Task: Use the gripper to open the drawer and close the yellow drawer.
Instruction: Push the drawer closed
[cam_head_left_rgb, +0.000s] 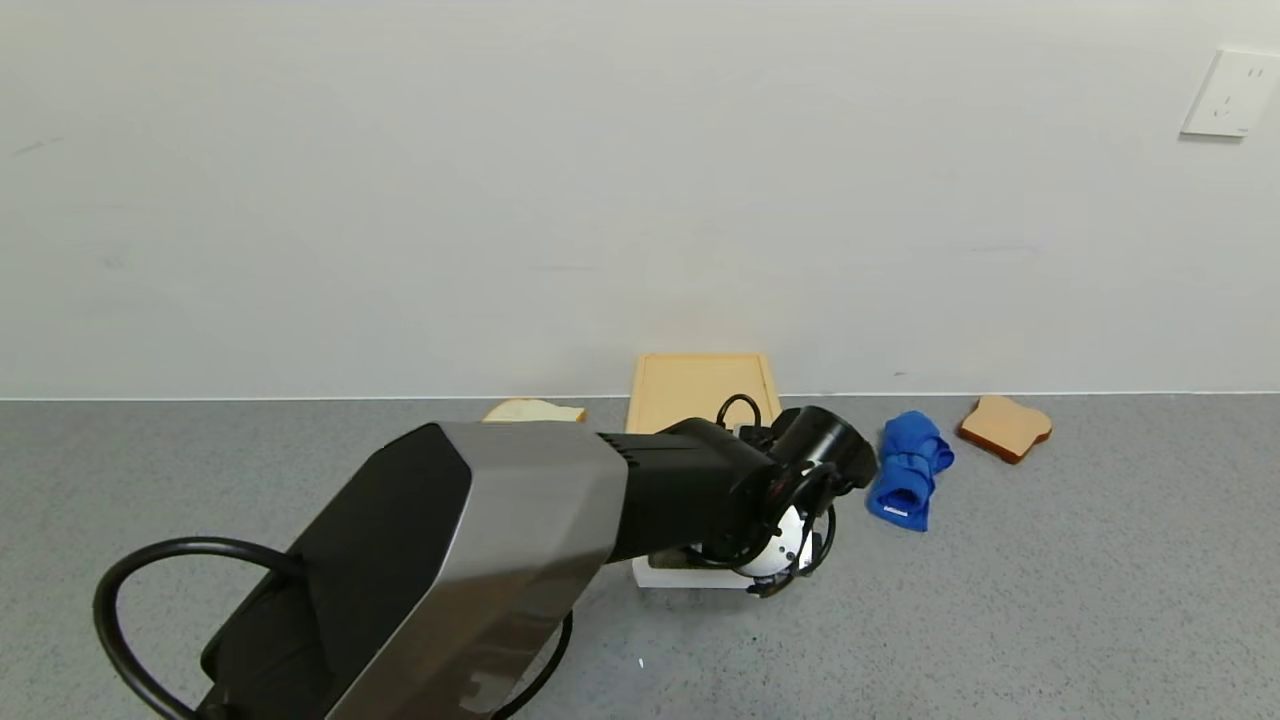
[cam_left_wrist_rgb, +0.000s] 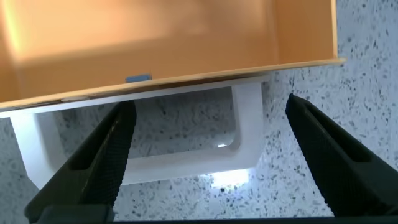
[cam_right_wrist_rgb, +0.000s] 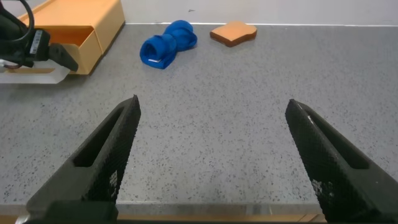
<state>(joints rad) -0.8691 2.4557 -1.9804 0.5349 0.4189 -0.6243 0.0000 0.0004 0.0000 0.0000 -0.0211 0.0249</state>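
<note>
The pale yellow drawer (cam_head_left_rgb: 700, 390) lies flat at the back of the grey table, and its tray (cam_left_wrist_rgb: 174, 37) is slid out of the case toward me. Its white loop handle (cam_left_wrist_rgb: 186, 165) lies on the table at the tray's front (cam_head_left_rgb: 660, 575). My left gripper (cam_left_wrist_rgb: 210, 102) is open right above the handle, with one finger over the loop's opening and the other beyond its right end, touching nothing. In the head view the left wrist hides most of the gripper (cam_head_left_rgb: 775, 565). My right gripper (cam_right_wrist_rgb: 211, 102) is open and empty, raised over bare table, away from the drawer (cam_right_wrist_rgb: 81, 28).
A rolled blue cloth (cam_head_left_rgb: 908, 470) lies just right of the drawer. A brown bread slice (cam_head_left_rgb: 1005, 427) lies farther right near the wall, and a pale slice (cam_head_left_rgb: 535, 411) lies left of the case. The wall stands directly behind the case.
</note>
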